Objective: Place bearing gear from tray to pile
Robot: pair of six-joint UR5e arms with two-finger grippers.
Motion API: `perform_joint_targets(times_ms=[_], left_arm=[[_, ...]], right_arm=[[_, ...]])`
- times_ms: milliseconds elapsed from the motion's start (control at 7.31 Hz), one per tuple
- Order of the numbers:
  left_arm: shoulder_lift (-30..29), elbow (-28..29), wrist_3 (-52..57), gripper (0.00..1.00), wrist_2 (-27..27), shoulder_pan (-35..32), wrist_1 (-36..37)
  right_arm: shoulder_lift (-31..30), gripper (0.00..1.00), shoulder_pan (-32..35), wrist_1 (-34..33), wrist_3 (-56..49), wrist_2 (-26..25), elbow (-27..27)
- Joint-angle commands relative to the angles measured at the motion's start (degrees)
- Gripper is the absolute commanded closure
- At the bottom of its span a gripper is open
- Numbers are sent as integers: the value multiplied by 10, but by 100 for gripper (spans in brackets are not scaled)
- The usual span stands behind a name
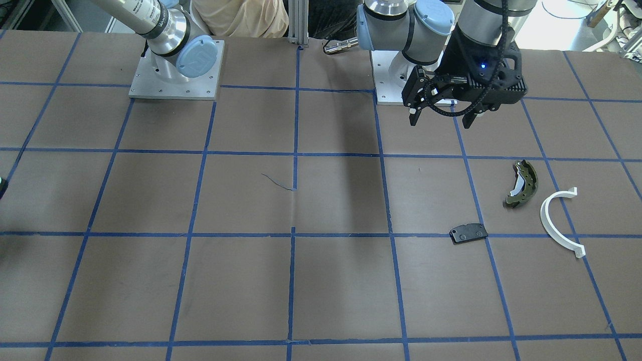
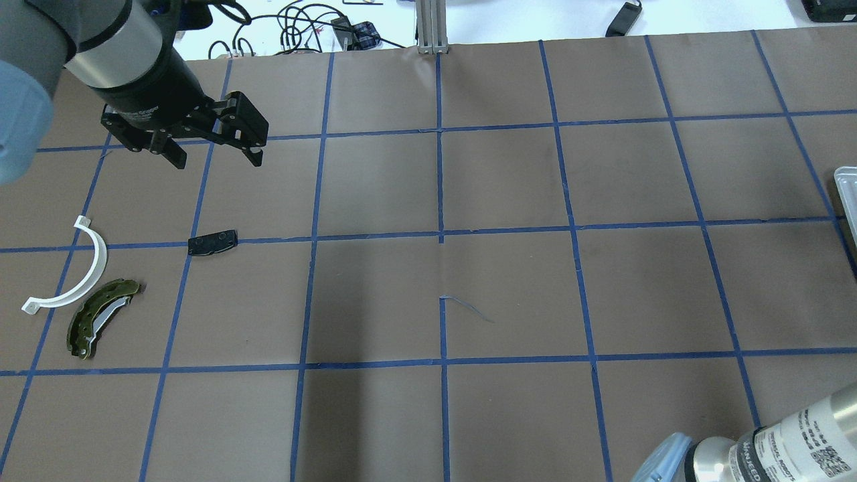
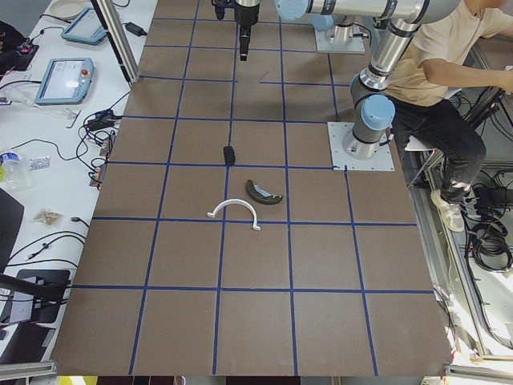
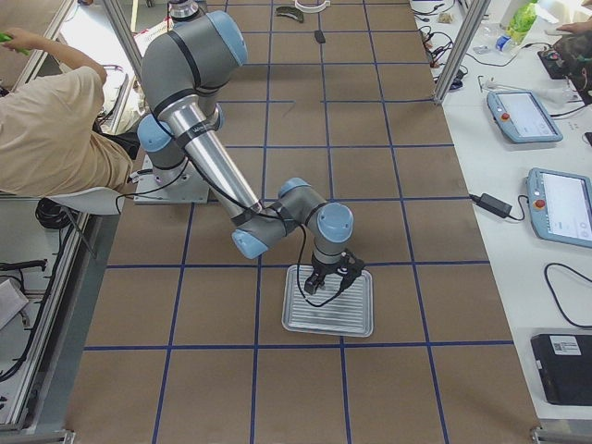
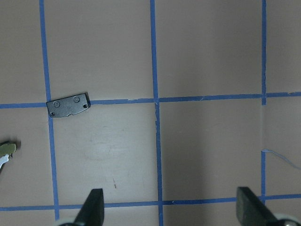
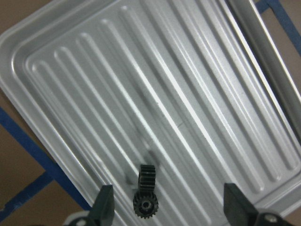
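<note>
The bearing gear (image 6: 145,193) is a small black toothed piece lying on the ribbed metal tray (image 6: 188,94). My right gripper (image 6: 169,207) hangs open just above it, its fingers apart on either side, nothing held. In the exterior right view, the right gripper (image 4: 326,289) is over the tray (image 4: 296,319). The pile lies at the table's other end: an olive brake shoe (image 2: 100,318), a white half-ring (image 2: 80,274) and a flat black pad (image 2: 212,242). My left gripper (image 2: 214,157) hovers open and empty beyond the pad (image 5: 68,104).
Brown paper with a blue tape grid covers the table. A corner of the tray (image 2: 847,194) shows at the right edge of the overhead view. A seated person (image 3: 449,72) is behind the robot bases. Tablets and cables (image 4: 555,203) lie on the side bench.
</note>
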Motion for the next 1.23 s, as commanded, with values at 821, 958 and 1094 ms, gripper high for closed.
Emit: perform_joint_targets(times_ms=[821, 958, 1094], left_arm=[[0, -1, 1, 0, 0, 0, 1], [-9, 8, 3, 0, 0, 0, 1], [-7, 5, 2, 0, 0, 0, 1]], right_arm=[[23, 25, 1, -5, 24, 5, 1], [26, 26, 1, -5, 24, 5, 1], [26, 30, 1, -6, 25, 5, 2]])
